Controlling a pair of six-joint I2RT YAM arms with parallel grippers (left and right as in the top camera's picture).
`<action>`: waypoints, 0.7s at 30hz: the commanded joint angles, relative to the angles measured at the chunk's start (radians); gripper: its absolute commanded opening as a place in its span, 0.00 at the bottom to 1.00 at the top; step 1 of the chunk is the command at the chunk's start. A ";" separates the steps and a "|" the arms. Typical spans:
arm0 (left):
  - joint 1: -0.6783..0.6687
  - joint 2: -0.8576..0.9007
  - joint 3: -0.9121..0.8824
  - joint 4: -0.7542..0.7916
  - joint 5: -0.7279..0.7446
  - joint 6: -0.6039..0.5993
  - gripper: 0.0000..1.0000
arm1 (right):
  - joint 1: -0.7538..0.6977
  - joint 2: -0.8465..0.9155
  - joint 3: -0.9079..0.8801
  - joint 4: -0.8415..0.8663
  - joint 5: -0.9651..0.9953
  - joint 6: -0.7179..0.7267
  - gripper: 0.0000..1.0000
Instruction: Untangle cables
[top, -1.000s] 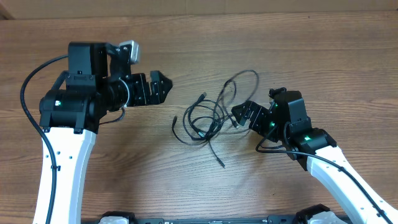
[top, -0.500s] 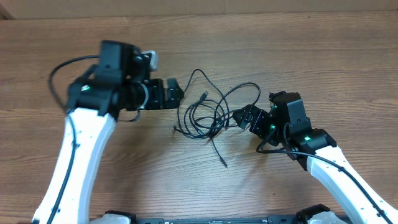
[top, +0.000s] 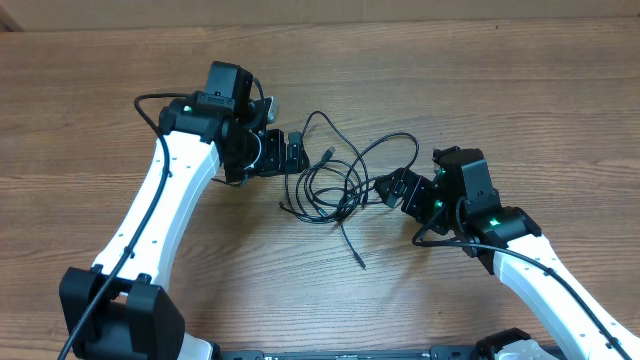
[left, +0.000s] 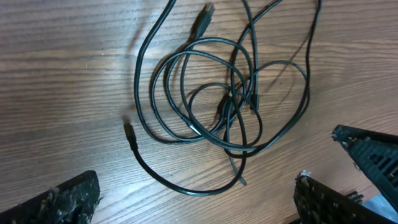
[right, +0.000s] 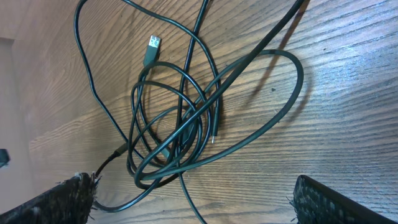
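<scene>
The cables (top: 335, 190) lie in a tangled heap of loops in the middle of the wooden table (top: 500, 80), between the two claws. The left arm (top: 160, 210) reaches up from the bottom left and bends at the top. It points the left claw (top: 297, 153) at the heap's left edge, just beside it. Its fingers (left: 62, 199) are spread wide and hold nothing. The right arm (top: 540, 270) reaches up from the bottom right and points the right claw (top: 392, 188) at the heap's right side. Its fingers (right: 59, 202) are spread wide too. A small plug (top: 327, 153) sticks out near the top of the heap.
</scene>
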 joint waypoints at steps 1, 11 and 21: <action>-0.006 0.010 -0.007 -0.010 -0.006 -0.029 0.99 | -0.002 -0.019 0.009 0.004 0.006 -0.005 1.00; -0.006 0.009 -0.007 -0.040 -0.006 -0.058 1.00 | -0.002 -0.019 0.009 0.004 0.006 -0.005 1.00; -0.006 0.010 -0.007 0.060 -0.001 -0.060 1.00 | -0.002 -0.019 0.009 0.004 0.006 -0.005 1.00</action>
